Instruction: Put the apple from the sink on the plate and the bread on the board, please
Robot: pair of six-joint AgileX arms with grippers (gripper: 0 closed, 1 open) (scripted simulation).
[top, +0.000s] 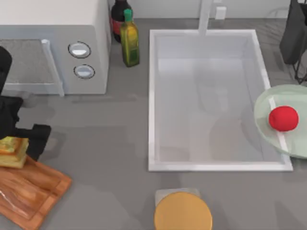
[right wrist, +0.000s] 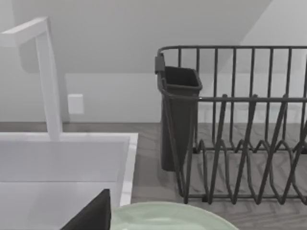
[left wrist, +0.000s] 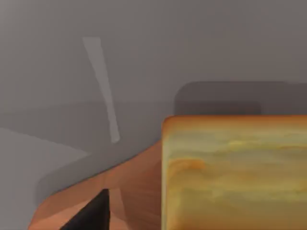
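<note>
On the plate [top: 263, 112] at the table's right lies the apple [top: 283, 118], red and smooth, so that half looks done. At the left, the bread [top: 13, 151], toasted on top, sits at the board's [top: 33, 194] edge by my left gripper [top: 21, 139]; whether I grip it, I cannot tell.

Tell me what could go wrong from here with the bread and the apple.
The bread sits at the very corner of the board, right by its edge, with the left claw close against it; as the claw pulls away it could nudge the slice off onto the table. The plate overlaps the sink rim, so it may sit tilted, and the round apple could roll off.
</note>
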